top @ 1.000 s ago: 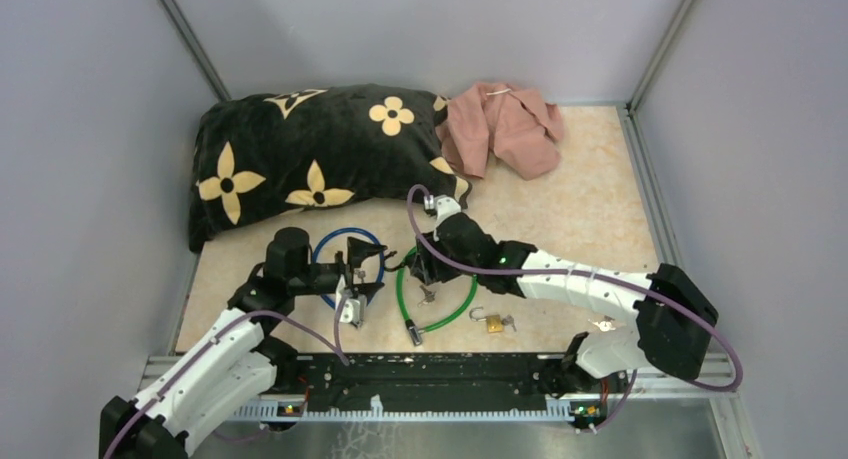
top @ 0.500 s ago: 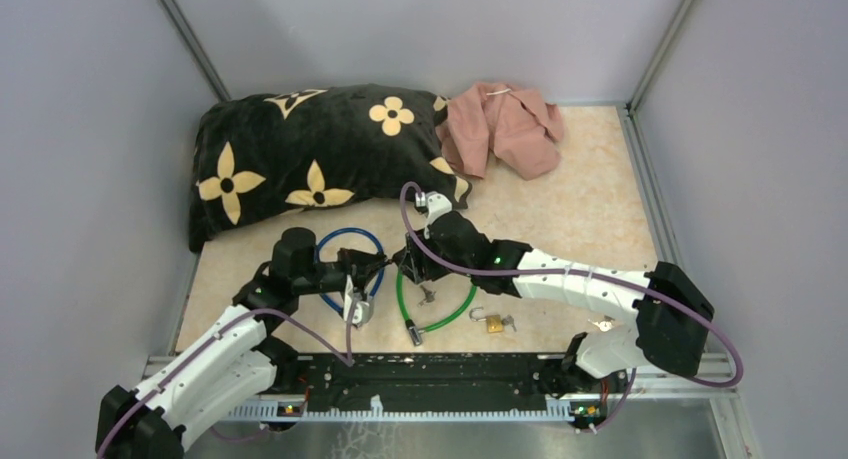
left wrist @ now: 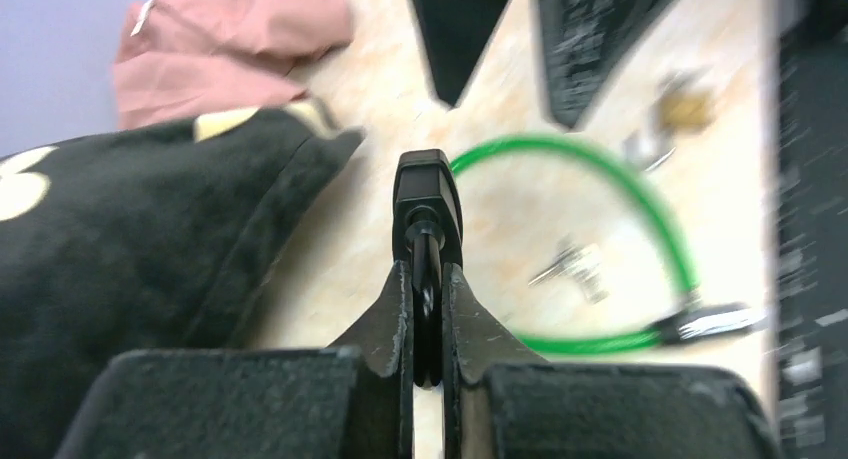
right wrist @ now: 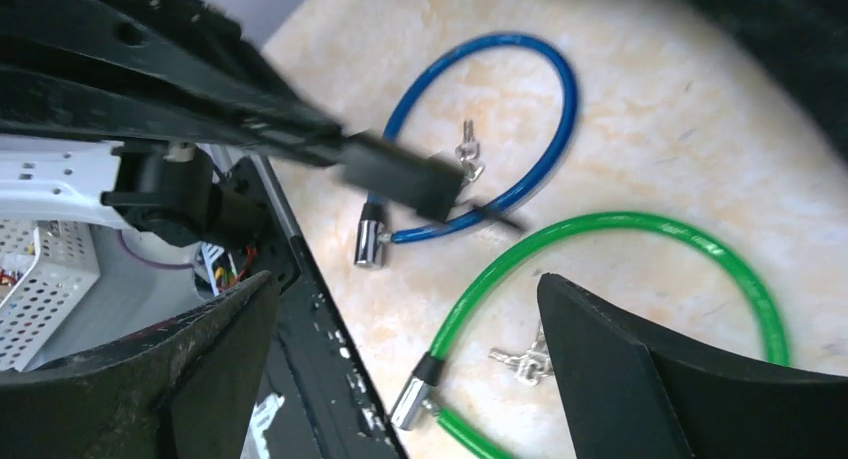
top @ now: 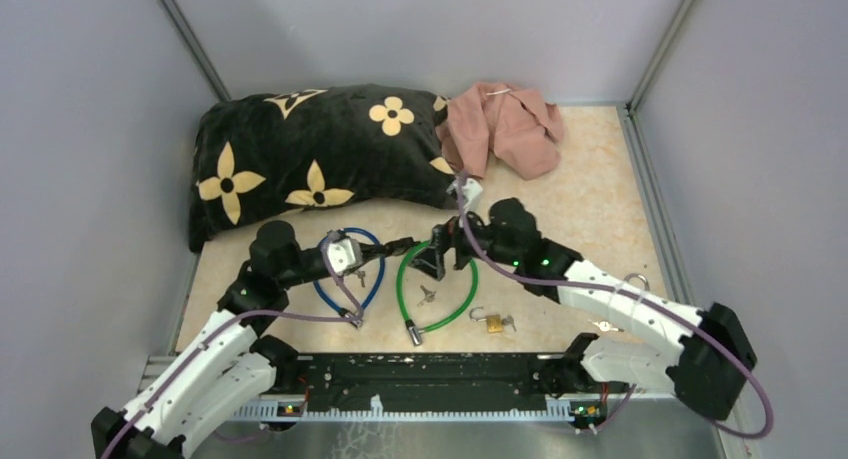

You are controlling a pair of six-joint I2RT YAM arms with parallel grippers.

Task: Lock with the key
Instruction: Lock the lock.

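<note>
My left gripper (top: 393, 248) (left wrist: 427, 271) is shut on a thin black part that ends in a black block (left wrist: 426, 191) (right wrist: 400, 177), held above the floor. It is separate from the blue cable lock (top: 350, 275) (right wrist: 545, 129), whose ends meet at its chrome lock head. A small silver key (top: 361, 276) (right wrist: 466, 159) lies inside the blue loop. Just right of the block, my right gripper (top: 443, 256) (right wrist: 405, 289) hangs wide open and holds nothing. It is over the green cable lock (top: 455, 309) (right wrist: 640, 224), which has keys (top: 428, 295) (right wrist: 520, 364) inside its loop.
A black flowered pillow (top: 310, 159) and a pink cloth (top: 505, 124) lie at the back. An open brass padlock (top: 494, 324) with keys sits near the front rail (top: 430, 374), and another key (top: 603, 326) lies to its right. Grey walls enclose the floor.
My left gripper has shut on the black piece and lifted toward the centre. My right gripper has opened wide and risen.
</note>
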